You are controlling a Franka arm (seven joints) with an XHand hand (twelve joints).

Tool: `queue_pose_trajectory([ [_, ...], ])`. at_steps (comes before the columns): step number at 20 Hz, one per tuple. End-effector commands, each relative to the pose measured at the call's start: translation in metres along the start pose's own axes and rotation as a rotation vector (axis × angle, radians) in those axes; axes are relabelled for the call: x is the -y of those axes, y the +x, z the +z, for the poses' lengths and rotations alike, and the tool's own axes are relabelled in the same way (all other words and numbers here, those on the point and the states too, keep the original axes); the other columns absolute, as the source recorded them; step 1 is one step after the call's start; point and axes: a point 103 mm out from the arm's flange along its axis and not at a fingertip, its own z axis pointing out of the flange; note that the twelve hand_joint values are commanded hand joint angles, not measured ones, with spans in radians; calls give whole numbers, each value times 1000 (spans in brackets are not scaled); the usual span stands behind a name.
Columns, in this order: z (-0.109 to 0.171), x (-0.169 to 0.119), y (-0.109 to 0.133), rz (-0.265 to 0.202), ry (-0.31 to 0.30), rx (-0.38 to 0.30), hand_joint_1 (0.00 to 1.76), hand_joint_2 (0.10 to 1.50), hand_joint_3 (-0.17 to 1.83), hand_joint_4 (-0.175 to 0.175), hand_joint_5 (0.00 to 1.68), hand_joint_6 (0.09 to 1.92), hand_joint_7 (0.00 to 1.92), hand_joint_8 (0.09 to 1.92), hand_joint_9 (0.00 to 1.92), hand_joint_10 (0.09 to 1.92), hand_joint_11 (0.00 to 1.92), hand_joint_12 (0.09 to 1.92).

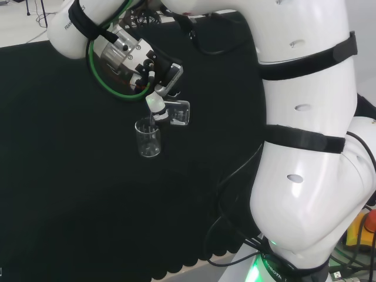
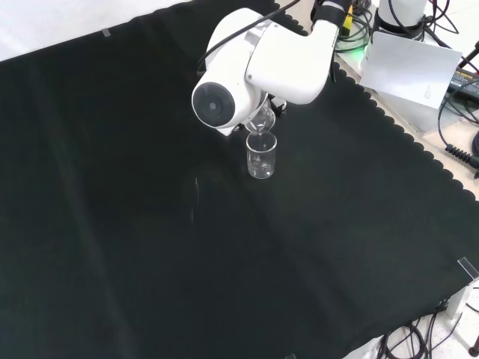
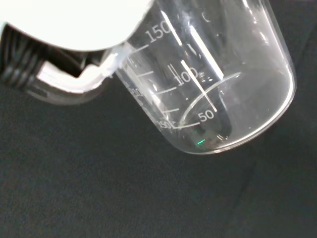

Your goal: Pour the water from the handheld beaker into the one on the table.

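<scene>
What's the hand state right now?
Hand: shut on the tilted beaker, its mouth over the beaker on the cloth.

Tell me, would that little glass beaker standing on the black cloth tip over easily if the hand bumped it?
Probably, yes. The standing beaker looks taller than wide and nearly empty, so likely light and easily toppled. Its clear, smooth walls suggest glass: probably slippery and breakable. The hand tilts the held beaker right above its rim.

From my station I see black cloth (image 2: pixel 150 247) with a scalloped edge covering the bench, pale floor (image 1: pixel 23 23) beyond it.
</scene>
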Motion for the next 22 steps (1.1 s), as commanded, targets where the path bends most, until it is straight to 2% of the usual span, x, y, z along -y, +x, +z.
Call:
queue_pose_trajectory([
  [1,-4,0,2,2,10,10,1308,495,1030,-175,1176,1003,1241,973,1562,831,1218,861],
  [22,-9,-2,4,15,52,51,1306,499,1031,-175,1167,1018,1233,988,1554,847,1214,872],
])
